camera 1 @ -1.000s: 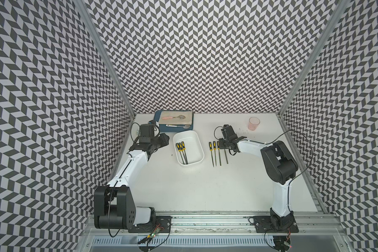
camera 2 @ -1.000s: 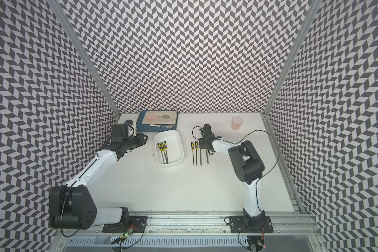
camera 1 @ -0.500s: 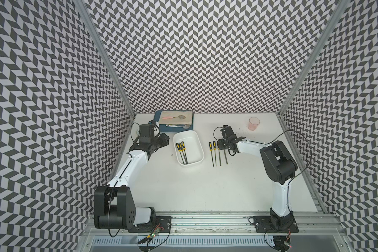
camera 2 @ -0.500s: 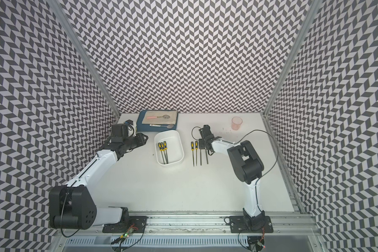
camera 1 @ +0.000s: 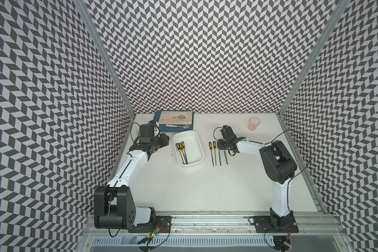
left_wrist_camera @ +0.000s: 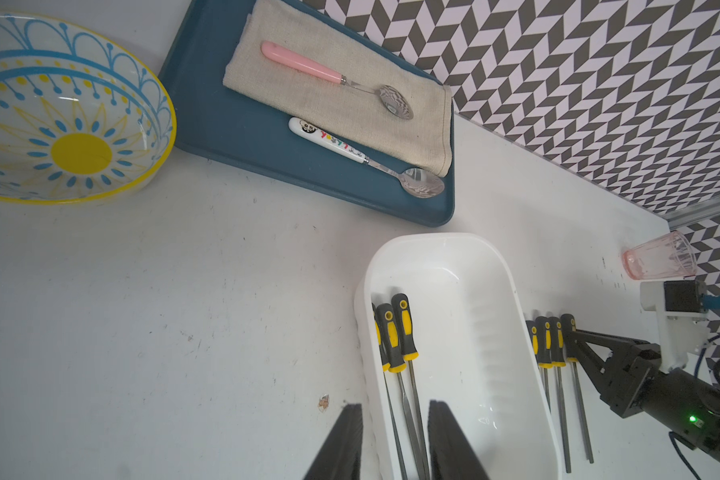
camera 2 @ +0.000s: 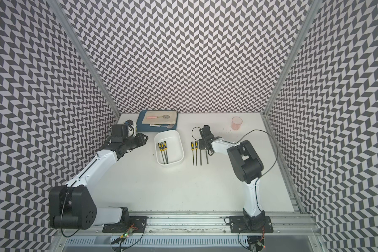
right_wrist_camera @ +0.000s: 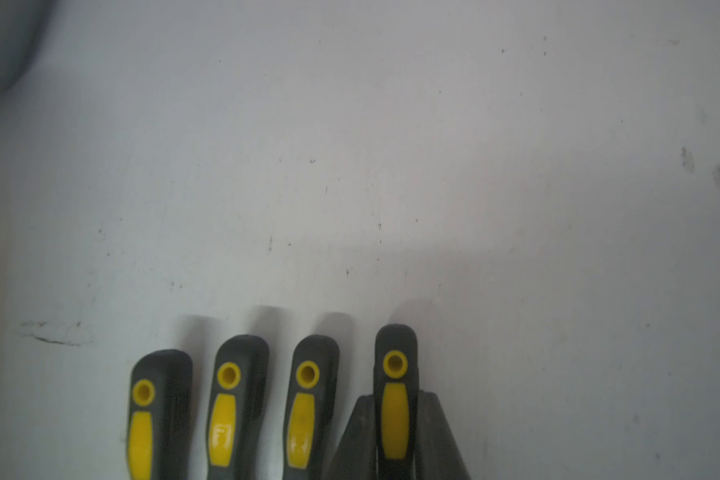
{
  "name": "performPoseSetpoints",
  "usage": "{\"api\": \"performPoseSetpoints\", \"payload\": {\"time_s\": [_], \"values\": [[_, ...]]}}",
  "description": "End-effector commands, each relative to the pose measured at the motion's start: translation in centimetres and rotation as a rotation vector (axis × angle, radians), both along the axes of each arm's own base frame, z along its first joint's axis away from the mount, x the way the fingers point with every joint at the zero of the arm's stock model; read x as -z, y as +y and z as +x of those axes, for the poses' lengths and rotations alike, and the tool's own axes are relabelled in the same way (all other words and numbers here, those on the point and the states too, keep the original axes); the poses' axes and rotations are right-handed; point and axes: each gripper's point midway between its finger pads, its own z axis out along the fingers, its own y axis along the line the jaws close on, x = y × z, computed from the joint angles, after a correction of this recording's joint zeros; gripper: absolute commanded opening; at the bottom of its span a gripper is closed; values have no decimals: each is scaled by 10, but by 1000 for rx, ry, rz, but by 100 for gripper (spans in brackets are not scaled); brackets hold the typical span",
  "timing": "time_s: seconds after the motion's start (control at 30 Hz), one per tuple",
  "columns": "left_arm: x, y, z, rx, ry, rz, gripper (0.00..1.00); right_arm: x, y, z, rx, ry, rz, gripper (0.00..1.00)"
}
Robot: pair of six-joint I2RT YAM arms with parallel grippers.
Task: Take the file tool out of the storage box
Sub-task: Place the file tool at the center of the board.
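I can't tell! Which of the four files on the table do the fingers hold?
The end file, farthest from the white box. The right arm's fingers grip its yellow-and-black handle; the other three lie untouched beside it.

left claw (left_wrist_camera: 395,405) ajar, hovering, right claw (right_wrist_camera: 395,397) clamped, low

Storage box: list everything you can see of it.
The storage box is a shallow white tub, plastic-looking, rectangular, rounded corners, open top. It sits flat on the table, just short of the dark blue tray. Three black-and-yellow-handled files lie together in its left half, handles at the far end. The left gripper is beside it, apart in both top views.
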Motion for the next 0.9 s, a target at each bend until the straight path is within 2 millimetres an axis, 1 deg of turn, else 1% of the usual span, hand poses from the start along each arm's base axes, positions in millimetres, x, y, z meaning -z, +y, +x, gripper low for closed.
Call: {"api": "performPoseSetpoints", "payload": {"time_s": [0.0, 0.3, 0.57, 0.87], "values": [[0, -4, 1, 19, 5, 6, 32, -1, 6, 6, -9, -24, 5, 1], [-1, -2, 1, 12, 3, 10, 32, -16, 8, 11, -9, -43, 14, 1], [0, -2, 0, 13, 5, 12, 32, -21, 9, 12, -10, -53, 19, 1], [0, -2, 0, 12, 6, 12, 33, -14, 7, 10, -9, -42, 13, 1]]}}
